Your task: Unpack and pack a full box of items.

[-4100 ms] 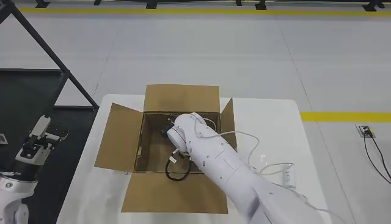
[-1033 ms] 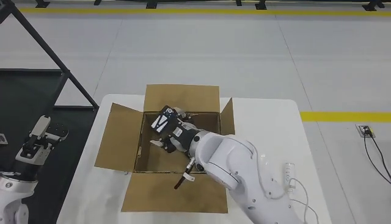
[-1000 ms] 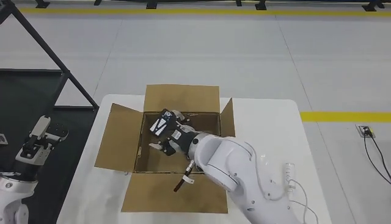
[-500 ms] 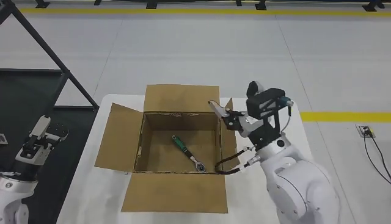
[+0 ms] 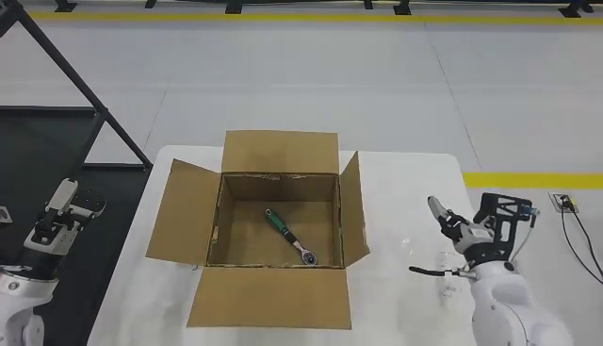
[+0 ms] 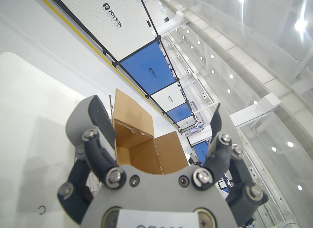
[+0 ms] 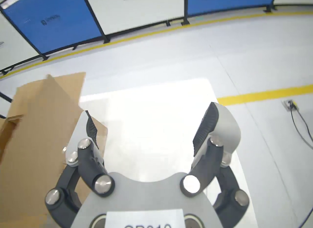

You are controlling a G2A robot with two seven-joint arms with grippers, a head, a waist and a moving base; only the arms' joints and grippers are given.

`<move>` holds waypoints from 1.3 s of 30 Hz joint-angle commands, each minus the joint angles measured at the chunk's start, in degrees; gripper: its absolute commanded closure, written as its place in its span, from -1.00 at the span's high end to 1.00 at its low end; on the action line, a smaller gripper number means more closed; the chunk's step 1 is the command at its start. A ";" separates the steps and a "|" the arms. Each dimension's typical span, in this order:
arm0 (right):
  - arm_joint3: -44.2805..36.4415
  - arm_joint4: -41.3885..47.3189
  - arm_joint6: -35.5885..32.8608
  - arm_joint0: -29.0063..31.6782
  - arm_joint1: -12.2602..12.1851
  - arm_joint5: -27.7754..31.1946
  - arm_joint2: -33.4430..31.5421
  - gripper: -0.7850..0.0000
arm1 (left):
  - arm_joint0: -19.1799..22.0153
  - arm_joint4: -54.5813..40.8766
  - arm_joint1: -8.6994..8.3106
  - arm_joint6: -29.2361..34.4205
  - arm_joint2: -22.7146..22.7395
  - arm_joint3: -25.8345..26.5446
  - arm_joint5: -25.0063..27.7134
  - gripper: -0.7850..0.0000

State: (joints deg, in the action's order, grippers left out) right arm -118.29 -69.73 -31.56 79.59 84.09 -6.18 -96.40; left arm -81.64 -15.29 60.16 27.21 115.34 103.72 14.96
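Cardboard box (image 5: 280, 151) sits open on the white worktop (image 5: 405, 186), flaps spread, with a green-handled ratchet wrench (image 5: 289, 235) lying on its floor. Right gripper (image 7: 150, 112) hangs released to the box's right. Left gripper (image 6: 157, 104), out to the box's left, is spread wide too, both empty.

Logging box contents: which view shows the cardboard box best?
Top view: the whole cardboard box, flaps open, with the wrench inside. The left wrist view shows one inner corner and two flaps; the right wrist view shows outer flaps.
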 commanded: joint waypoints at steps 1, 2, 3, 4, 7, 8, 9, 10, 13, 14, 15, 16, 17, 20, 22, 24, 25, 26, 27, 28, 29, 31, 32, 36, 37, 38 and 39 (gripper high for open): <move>2.14 2.36 -0.70 1.45 -0.18 1.24 -1.88 1.00 | 0.00 0.00 0.00 0.00 0.00 0.00 0.00 1.00; 2.99 3.02 -1.14 2.33 -0.29 1.63 -2.81 1.00 | 0.00 0.00 0.00 0.00 0.00 0.00 0.00 1.00; 3.66 3.09 -1.40 3.17 -0.40 1.52 -3.72 1.00 | 0.00 0.00 0.00 0.00 0.00 0.00 0.00 1.00; 4.20 3.77 -1.79 3.97 -0.47 1.51 -4.45 1.00 | 0.00 0.00 0.00 0.00 0.00 0.00 0.00 1.00; 4.77 8.80 -4.71 6.04 -0.75 4.72 -6.26 1.00 | 0.00 0.00 0.00 0.00 0.00 0.00 0.00 1.00; 4.71 9.25 -5.02 6.14 -0.79 4.95 -6.52 1.00 | 0.00 0.00 0.00 0.00 0.00 0.00 0.00 1.00; 4.71 9.25 -5.02 6.14 -0.79 4.95 -6.52 1.00 | 0.00 0.00 0.00 0.00 0.00 0.00 0.00 1.00; 4.71 9.25 -5.02 6.14 -0.79 4.95 -6.52 1.00 | 0.00 0.00 0.00 0.00 0.00 0.00 0.00 1.00; 4.71 9.25 -5.02 6.14 -0.79 4.95 -6.52 1.00 | 0.00 0.00 0.00 0.00 0.00 0.00 0.00 1.00; 4.71 9.25 -5.02 6.14 -0.79 4.95 -6.52 1.00 | 0.00 0.00 0.00 0.00 0.00 0.00 0.00 1.00; 4.71 9.25 -5.02 6.14 -0.79 4.95 -6.52 1.00 | 0.00 0.00 0.00 0.00 0.00 0.00 0.00 1.00; 4.71 9.25 -5.02 6.14 -0.79 4.95 -6.52 1.00 | 0.00 0.00 0.00 0.00 0.00 0.00 0.00 1.00; 4.71 9.25 -5.02 6.14 -0.79 4.95 -6.52 1.00 | 0.00 0.00 0.00 0.00 0.00 0.00 0.00 1.00; 4.05 8.79 -4.25 6.55 -0.92 6.85 -6.06 1.00 | 0.00 0.00 0.00 0.00 0.00 0.00 0.00 1.00; 3.33 3.34 -4.76 7.65 -1.24 6.60 -5.87 1.00 | 0.00 0.00 0.00 0.00 0.00 0.00 0.00 1.00; 2.34 -0.74 -7.87 7.88 -1.47 5.80 -4.89 1.00 | 0.00 0.00 0.00 0.00 0.00 0.00 0.00 1.00; 2.10 -1.96 -9.42 8.09 -1.58 5.68 -4.62 1.00 | 0.00 0.00 0.00 0.00 0.00 0.00 0.00 1.00; 1.91 -3.57 -11.42 8.33 -1.75 5.98 -4.61 1.00 | 0.00 0.00 0.00 0.00 0.00 0.00 0.00 1.00; 1.58 -4.95 -12.66 8.31 -1.86 5.09 -4.95 1.00 | 0.00 0.00 0.00 0.00 0.00 0.00 0.00 1.00; 1.55 -5.84 -13.80 8.39 -1.92 4.34 -4.94 1.00 | 0.00 0.00 0.00 0.00 0.00 0.00 0.00 1.00; 1.69 -7.04 -15.82 8.51 -2.08 5.48 -4.56 1.00 | 0.00 0.00 0.00 0.00 0.00 0.00 0.00 1.00; 2.26 -8.64 -18.94 7.85 -2.31 5.56 -4.57 1.00 | 0.00 0.00 0.00 0.00 0.00 0.00 0.00 1.00; 2.91 -10.12 -21.09 7.18 -2.46 5.95 -4.14 1.00 | 0.00 0.00 0.00 0.00 0.00 0.00 0.00 1.00; 6.48 -11.15 -25.99 3.38 -2.68 5.43 -2.59 1.00 | 0.00 0.00 0.00 0.00 0.00 0.00 0.00 1.00; 7.42 -10.60 -26.72 2.55 -2.72 5.30 -2.61 0.92 | 0.00 0.00 0.00 0.00 0.00 0.00 0.00 1.00; 8.27 -10.22 -27.36 1.83 -2.80 5.72 -2.53 0.77 | 0.00 0.00 0.00 0.00 0.00 0.00 0.00 1.00; 8.96 -9.43 -27.65 1.17 -2.86 6.13 -2.58 0.70 | 0.00 0.00 0.00 0.00 0.00 0.00 0.00 1.00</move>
State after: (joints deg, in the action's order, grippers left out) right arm -109.96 -79.82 -58.95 81.34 81.28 -0.43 -98.92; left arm -81.64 -15.29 60.16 27.21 115.34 103.72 14.96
